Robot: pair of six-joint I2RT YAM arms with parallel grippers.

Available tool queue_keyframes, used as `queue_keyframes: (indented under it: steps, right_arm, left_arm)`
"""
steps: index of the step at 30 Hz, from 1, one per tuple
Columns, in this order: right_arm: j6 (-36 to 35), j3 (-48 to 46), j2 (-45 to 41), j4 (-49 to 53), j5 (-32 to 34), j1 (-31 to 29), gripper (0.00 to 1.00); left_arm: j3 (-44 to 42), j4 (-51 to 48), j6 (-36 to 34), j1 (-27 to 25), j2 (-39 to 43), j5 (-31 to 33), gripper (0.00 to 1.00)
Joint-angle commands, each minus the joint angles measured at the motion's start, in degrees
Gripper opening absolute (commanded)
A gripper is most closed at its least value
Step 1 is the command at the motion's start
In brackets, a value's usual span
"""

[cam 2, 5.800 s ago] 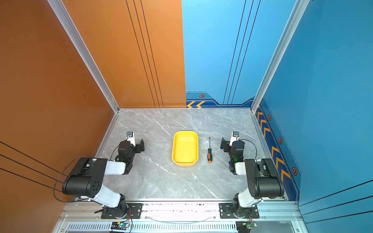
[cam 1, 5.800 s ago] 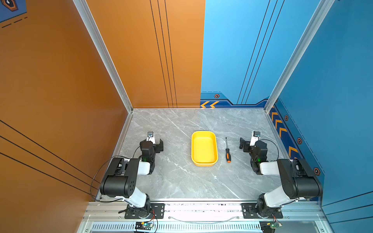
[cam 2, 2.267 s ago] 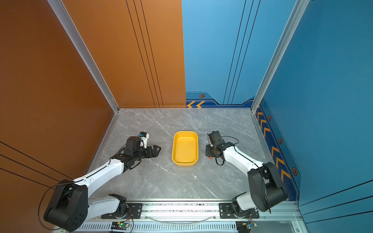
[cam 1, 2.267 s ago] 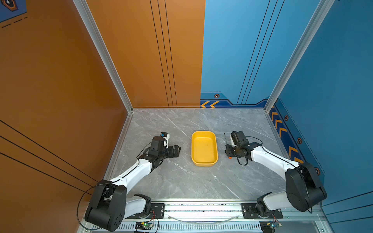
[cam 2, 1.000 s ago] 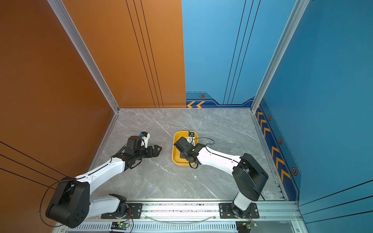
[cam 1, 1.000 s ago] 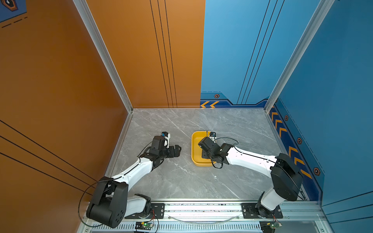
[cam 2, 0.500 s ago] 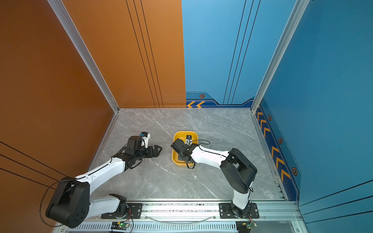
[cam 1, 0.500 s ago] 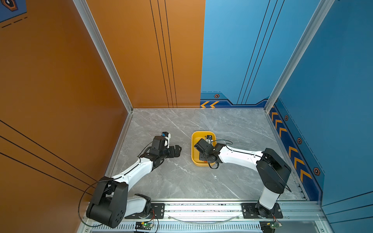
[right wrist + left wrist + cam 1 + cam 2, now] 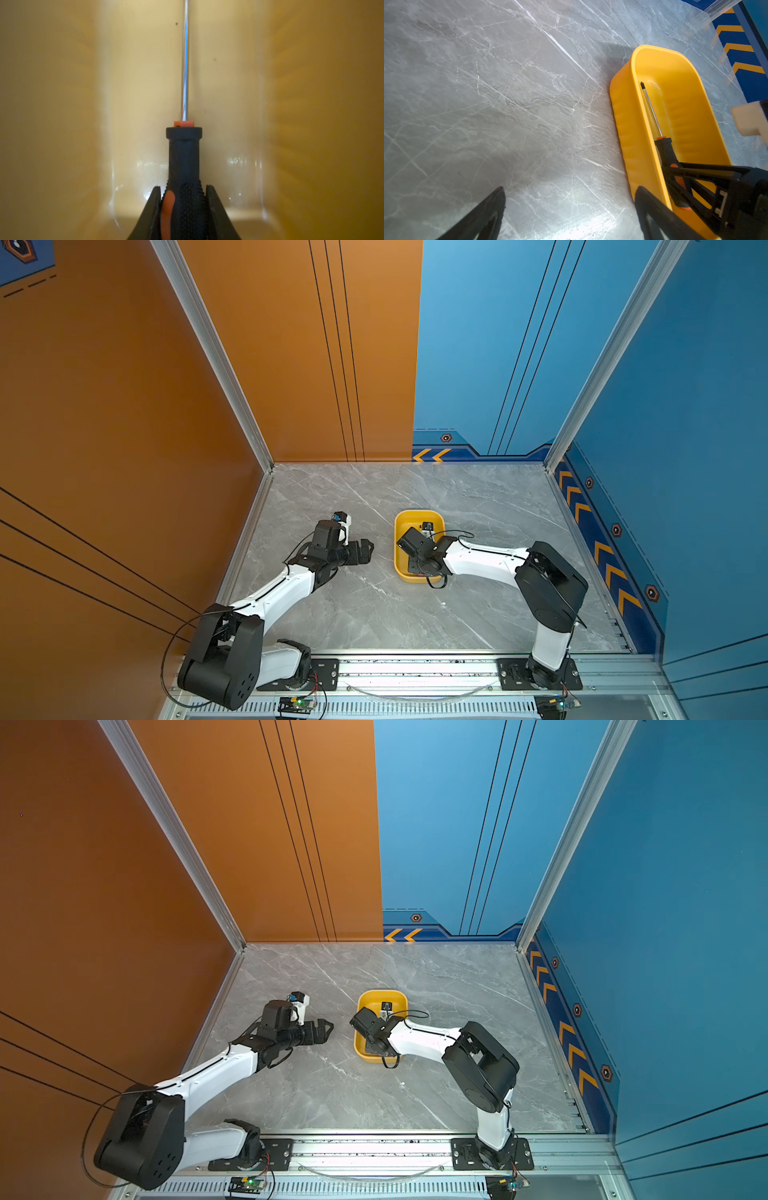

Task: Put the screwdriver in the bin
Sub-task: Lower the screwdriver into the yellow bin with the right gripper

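Right wrist view: your right pincer (image 9: 183, 188) is clamped on the screwdriver (image 9: 184, 149) handle, shaft pointing ahead of it inside the bin (image 9: 62, 104); release too high or drag while retreating, and it may bounce or snag out

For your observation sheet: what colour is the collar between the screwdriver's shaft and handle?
Orange; the screwdriver collar shows best in the right wrist view.

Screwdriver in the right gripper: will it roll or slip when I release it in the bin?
Probably rolls a little: the screwdriver has a round handle, though the walls of the bin should stop it. Likely rigid, with its straight metal shaft. The knurled handle suggests the right gripper won't slip.
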State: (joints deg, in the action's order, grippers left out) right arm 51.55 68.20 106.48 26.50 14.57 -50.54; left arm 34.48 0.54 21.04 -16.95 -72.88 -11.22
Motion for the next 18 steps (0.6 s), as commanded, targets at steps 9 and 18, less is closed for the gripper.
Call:
queue_keyframes:
  steps: [9, 18]
  right_arm:
    - [1.01, 1.93, 1.28, 0.92, -1.02, 0.64, 0.35]
    - [-0.2, 1.41, -0.98, 1.26, -0.19, 0.7, 0.51]
  left_arm:
    - [0.85, -0.91, -0.83, -0.45, 0.02, -0.2, 0.98]
    - [0.7, -1.33, -0.94, -0.47, 0.75, 0.09, 0.98]
